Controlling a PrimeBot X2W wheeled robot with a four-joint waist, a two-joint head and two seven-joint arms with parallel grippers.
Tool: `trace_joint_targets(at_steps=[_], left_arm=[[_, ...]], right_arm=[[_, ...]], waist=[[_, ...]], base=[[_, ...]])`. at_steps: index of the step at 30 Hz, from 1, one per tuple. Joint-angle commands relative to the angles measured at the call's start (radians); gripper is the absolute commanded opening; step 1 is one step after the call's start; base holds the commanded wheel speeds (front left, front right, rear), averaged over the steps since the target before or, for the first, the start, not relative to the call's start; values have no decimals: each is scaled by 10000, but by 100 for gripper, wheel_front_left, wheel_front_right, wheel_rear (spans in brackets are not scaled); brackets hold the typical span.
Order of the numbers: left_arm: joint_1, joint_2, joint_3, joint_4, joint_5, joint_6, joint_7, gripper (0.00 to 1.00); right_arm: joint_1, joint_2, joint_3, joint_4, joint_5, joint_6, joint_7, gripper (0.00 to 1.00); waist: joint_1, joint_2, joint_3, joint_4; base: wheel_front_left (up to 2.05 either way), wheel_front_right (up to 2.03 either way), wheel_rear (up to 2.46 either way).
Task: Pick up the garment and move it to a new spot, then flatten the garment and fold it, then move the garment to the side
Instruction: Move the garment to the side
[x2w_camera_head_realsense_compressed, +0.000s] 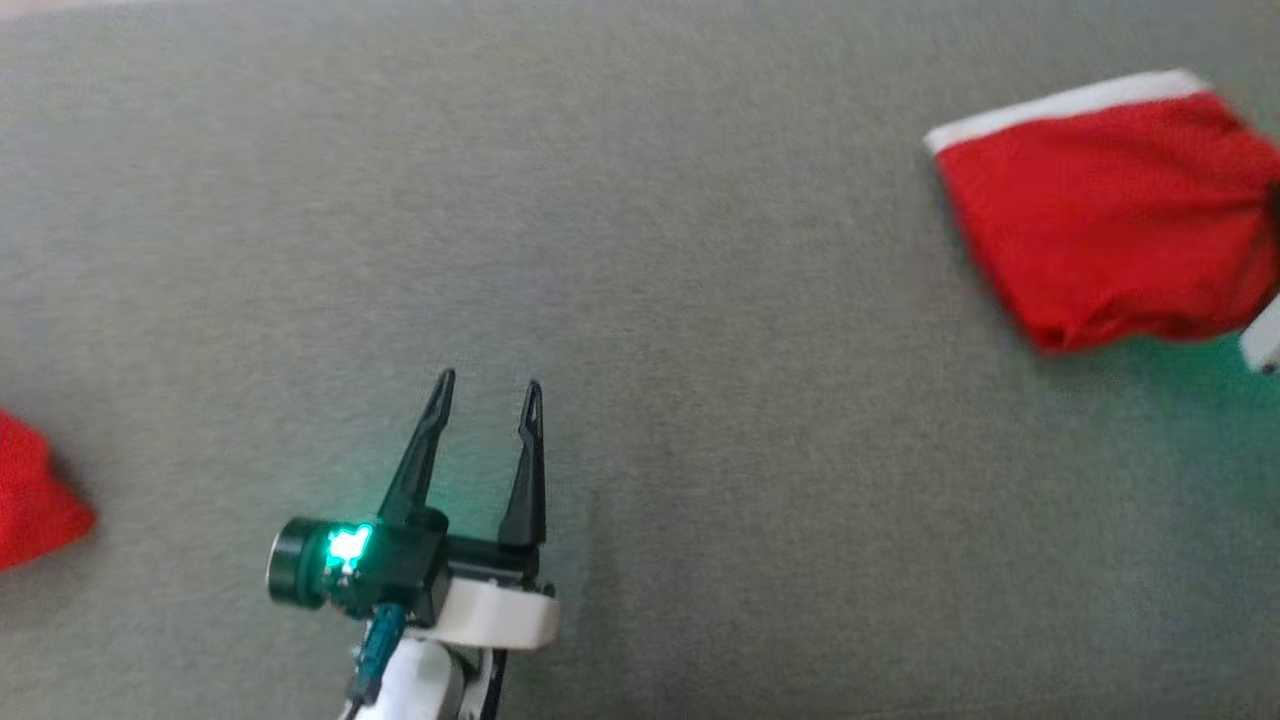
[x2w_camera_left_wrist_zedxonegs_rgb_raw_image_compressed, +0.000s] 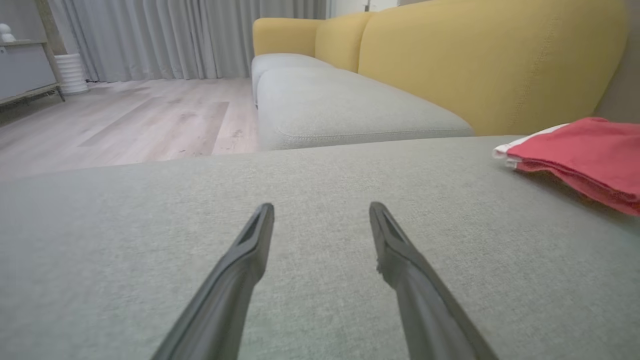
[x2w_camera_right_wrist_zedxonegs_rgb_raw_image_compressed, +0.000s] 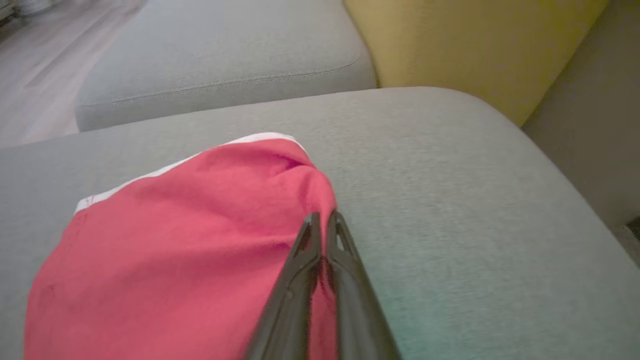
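The garment (x2w_camera_head_realsense_compressed: 1110, 210) is a folded red cloth with a white band along its far edge, lying at the right end of the grey cushion (x2w_camera_head_realsense_compressed: 700, 300). In the right wrist view my right gripper (x2w_camera_right_wrist_zedxonegs_rgb_raw_image_compressed: 323, 216) is shut on the garment (x2w_camera_right_wrist_zedxonegs_rgb_raw_image_compressed: 175, 240), its two dark fingers pinching a raised fold at the cloth's right edge. A pale piece of the right arm (x2w_camera_head_realsense_compressed: 1262, 340) shows at the head view's right border. My left gripper (x2w_camera_head_realsense_compressed: 488, 390) hovers open over bare cushion at the lower left, far from the garment (x2w_camera_left_wrist_zedxonegs_rgb_raw_image_compressed: 585, 150), nothing between its fingers (x2w_camera_left_wrist_zedxonegs_rgb_raw_image_compressed: 250, 250).
Another red cloth (x2w_camera_head_realsense_compressed: 35, 495) pokes in at the head view's left edge. A yellow sofa back (x2w_camera_left_wrist_zedxonegs_rgb_raw_image_compressed: 475, 55) and a second grey seat cushion (x2w_camera_left_wrist_zedxonegs_rgb_raw_image_compressed: 345, 105) lie beyond the cushion. Wood floor (x2w_camera_left_wrist_zedxonegs_rgb_raw_image_compressed: 125, 120), curtains and a white ribbed bin (x2w_camera_left_wrist_zedxonegs_rgb_raw_image_compressed: 70, 72) are to the far left.
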Motion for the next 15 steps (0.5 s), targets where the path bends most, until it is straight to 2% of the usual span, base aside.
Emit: trace_joint_targets(at_steps=[1,8,9,10,15], left_arm=[[-348,0,361,-235,90,-46,-51,100],[-858,1,472,-115,261,-240,-51,100],[-901,1,481,-91,267,-260,-51,100],[-935,1,491,-66,269,-277,-51,100],[-945,0,478,62,155,-331,-51,100]], right_arm=[[-337,-367,-78,-264,-110,-7,-186,0],[-900,-566,-1065,180,-1333,-7,-758,0],[-964,-588,-1182,271,-1608,-7,-913,17],[-1029,-597,-1300,345,-1943,-7,-1110,100],[-1160,-47,-1731,342,-3453,-7,-2031,100]], waist=[[-1,0,554,-516],[-1,0,969,-878],[-1,0,983,-892],[-1,0,983,-908],[-1,0,694,-887]], base=[[0,0,0],[0,0,0],[0,0,0],[0,0,0],[0,0,0]])
